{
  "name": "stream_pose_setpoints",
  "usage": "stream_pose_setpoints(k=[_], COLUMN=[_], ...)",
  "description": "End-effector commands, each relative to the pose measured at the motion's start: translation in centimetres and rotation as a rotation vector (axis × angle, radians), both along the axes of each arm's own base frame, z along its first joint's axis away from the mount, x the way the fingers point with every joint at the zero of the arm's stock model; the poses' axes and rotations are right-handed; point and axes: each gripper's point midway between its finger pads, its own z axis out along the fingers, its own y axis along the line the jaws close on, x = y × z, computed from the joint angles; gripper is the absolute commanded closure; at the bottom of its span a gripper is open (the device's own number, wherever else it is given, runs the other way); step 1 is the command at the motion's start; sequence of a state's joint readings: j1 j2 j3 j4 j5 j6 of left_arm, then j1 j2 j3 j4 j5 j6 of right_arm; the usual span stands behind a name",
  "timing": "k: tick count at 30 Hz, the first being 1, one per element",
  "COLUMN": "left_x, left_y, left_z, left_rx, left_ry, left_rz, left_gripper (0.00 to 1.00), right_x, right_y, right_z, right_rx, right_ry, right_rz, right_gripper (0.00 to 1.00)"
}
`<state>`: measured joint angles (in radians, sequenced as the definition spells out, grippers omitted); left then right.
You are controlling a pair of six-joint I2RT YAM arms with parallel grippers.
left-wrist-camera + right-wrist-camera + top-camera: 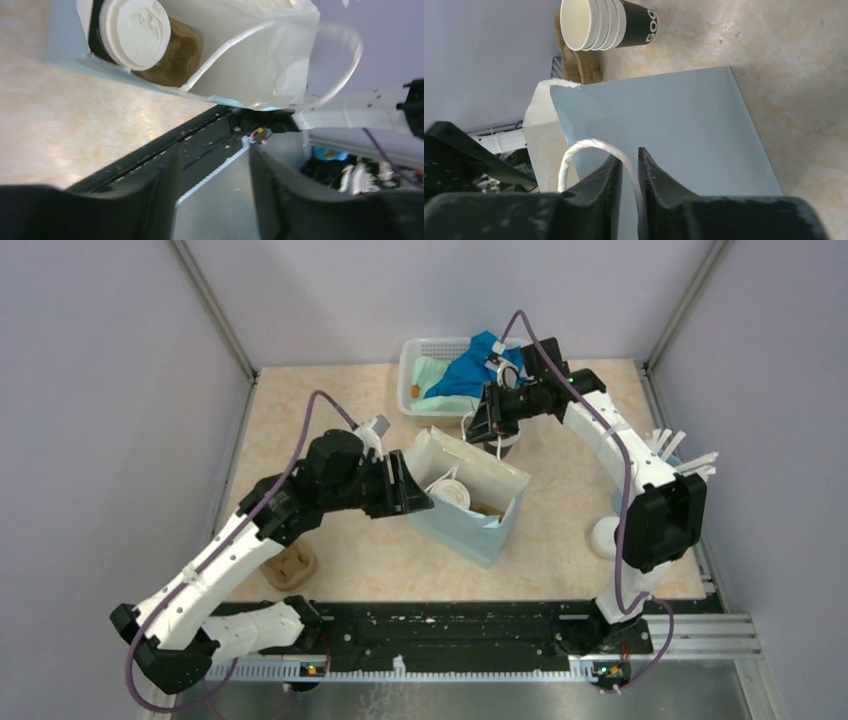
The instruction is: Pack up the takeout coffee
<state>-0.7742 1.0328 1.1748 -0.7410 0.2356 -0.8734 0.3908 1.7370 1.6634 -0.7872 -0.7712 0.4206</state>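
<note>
A light blue paper bag (478,525) stands open mid-table. Inside it a lidded coffee cup (452,490) sits on a brown pulp tray (487,508); the left wrist view shows the cup's white lid (134,31) and the tray (181,50). My left gripper (408,492) is open and empty beside the bag's left rim. My right gripper (487,422) is shut on the bag's white cord handle (574,150) above the bag's far side. A stack of lidless paper cups (599,22) with black bases lies left of the bag.
A white basket (412,365) with blue cloth stands at the back. A light blue cup of white sticks (680,455) is at the right edge. A round white lid (603,536) lies beside the right arm. A second brown pulp tray (290,565) lies front left.
</note>
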Motion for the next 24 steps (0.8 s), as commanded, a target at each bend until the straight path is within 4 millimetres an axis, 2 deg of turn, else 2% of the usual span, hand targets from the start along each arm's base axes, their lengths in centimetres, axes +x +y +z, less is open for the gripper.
stream_pose_setpoints(k=[1, 3, 6, 10, 13, 17, 19, 21, 24], left_x=[1.4, 2.4, 5.0, 10.1, 13.4, 15.2, 15.4, 15.9, 16.4], left_y=[3.7, 5.2, 6.6, 8.4, 7.2, 3.8, 2.6, 2.3, 2.4], left_z=[5.2, 7.0, 8.8, 9.2, 8.3, 7.2, 6.8, 6.1, 4.2], left_rx=[0.119, 0.189, 0.3, 0.355, 0.269, 0.185, 0.145, 0.147, 0.187], left_ry=[-0.241, -0.299, -0.362, -0.357, -0.332, -0.326, -0.328, -0.319, -0.28], left_rz=[0.054, 0.095, 0.15, 0.212, 0.143, -0.004, -0.059, -0.071, -0.08], left_gripper=[0.33, 0.23, 0.1, 0.03, 0.01, 0.02, 0.04, 0.06, 0.15], right_x=[-0.5, -0.8, -1.3, -3.0, -4.5, -5.9, -5.4, -3.8, -0.2], right_y=[-1.6, -2.4, -3.6, -4.4, -5.3, -6.7, -7.7, -9.4, -11.9], right_z=[3.3, 4.1, 5.7, 8.5, 10.4, 12.8, 14.3, 15.2, 14.4], right_rx=[-0.076, -0.116, -0.161, -0.148, -0.154, -0.177, -0.173, -0.164, -0.197], right_ry=[-0.123, -0.14, -0.173, -0.203, -0.231, -0.28, -0.32, -0.351, -0.369], right_rz=[0.006, -0.018, -0.06, -0.073, -0.073, -0.095, -0.149, -0.243, -0.387], right_gripper=[0.77, 0.69, 0.59, 0.49, 0.41, 0.32, 0.26, 0.17, 0.04])
